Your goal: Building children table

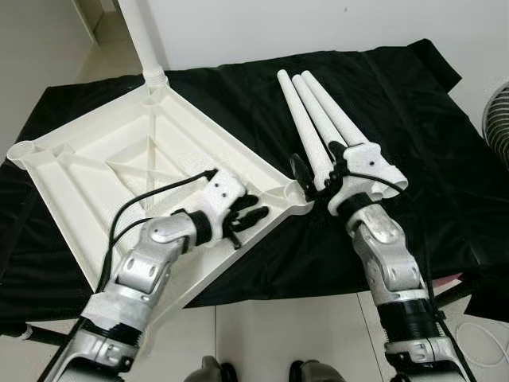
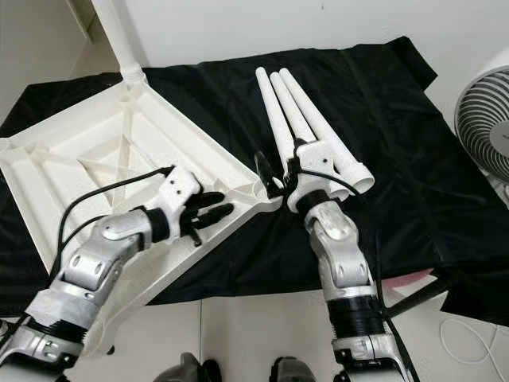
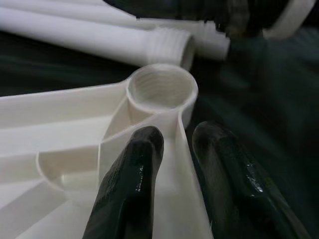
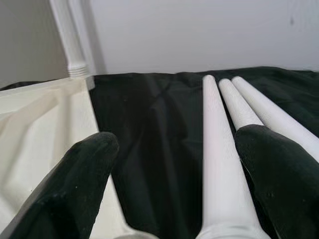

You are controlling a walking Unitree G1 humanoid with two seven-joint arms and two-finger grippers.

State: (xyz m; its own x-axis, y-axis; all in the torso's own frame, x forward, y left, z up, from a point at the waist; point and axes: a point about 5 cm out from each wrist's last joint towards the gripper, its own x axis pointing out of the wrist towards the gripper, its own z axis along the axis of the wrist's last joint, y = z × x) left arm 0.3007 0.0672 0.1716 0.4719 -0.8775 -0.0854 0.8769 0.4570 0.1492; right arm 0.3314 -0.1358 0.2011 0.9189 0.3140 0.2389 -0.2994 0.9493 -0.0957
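You have the white plastic tabletop [image 1: 119, 171] lying upside down on the black cloth [image 1: 398, 103], ribbed underside facing up, on the left of the scene. One table leg [image 1: 141, 36] is already standing upright in the far corner socket. The near-right corner socket [image 3: 160, 88] is threaded inside and has nothing in it.

Your left end effector [image 1: 242, 216] is moving above the tabletop just left of that near-right socket. Its two black fingers [image 3: 130, 184] sit close together, narrow, above the rim rib that runs up to the socket.

Three loose table legs [image 1: 318, 119] lie side by side on the cloth to the right of the tabletop, their slim tips pointing far and left, their wider threaded ends near. The threaded end [image 3: 169, 46] of one leg lies just beside the empty socket, apart from it.

Your right end effector [image 1: 318, 169] is at the near ends of those legs, fingers spread wide. In the right wrist view one finger [image 4: 75, 186] is over the tabletop's edge and the other over the legs, with the leftmost leg [image 4: 219, 164] running between them, not clamped.

A fan [image 2: 487, 119] stands at the far right, off the cloth.
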